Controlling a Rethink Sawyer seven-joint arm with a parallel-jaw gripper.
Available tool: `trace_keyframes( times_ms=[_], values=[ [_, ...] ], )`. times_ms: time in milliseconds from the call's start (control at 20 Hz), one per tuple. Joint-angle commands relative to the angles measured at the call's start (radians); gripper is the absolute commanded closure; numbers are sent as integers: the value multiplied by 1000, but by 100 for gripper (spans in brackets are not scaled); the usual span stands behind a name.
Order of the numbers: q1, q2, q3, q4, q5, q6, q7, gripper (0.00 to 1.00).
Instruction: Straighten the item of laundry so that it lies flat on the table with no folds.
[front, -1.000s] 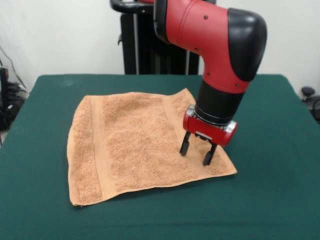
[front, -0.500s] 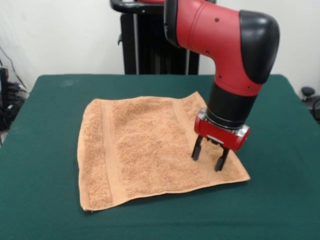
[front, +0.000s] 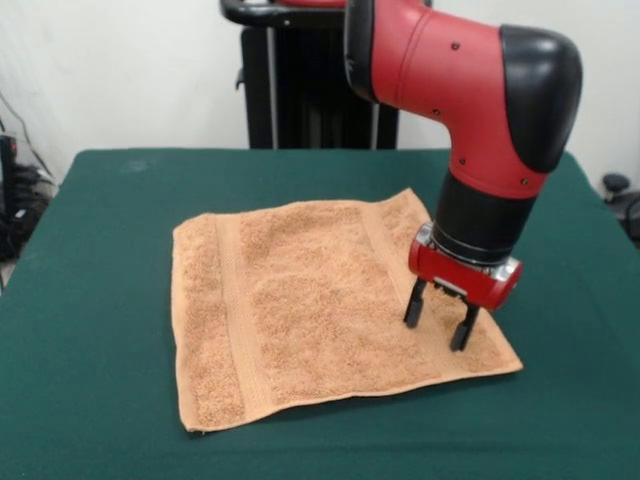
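Probably lab: pedestal robot arm (front: 470, 110).

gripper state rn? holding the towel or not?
Gripper: open, fingers spread, tips down on the towel near its right edge, nothing pinched between them. The towel lies spread on the table.

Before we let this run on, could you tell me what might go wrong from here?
The gripper stands open with its tips on the towel near one side edge, so any drag could bunch that edge into a new fold. That edge also lies toward one side of the table; further sliding might carry it off.
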Motion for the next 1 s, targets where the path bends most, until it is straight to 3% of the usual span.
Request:
trace_keyframes(
  times_ms=[50,1000],
  values=[
    [53,87,189,-59,48,128,292,0],
    [62,85,189,-57,51,112,302,0]
  ],
)
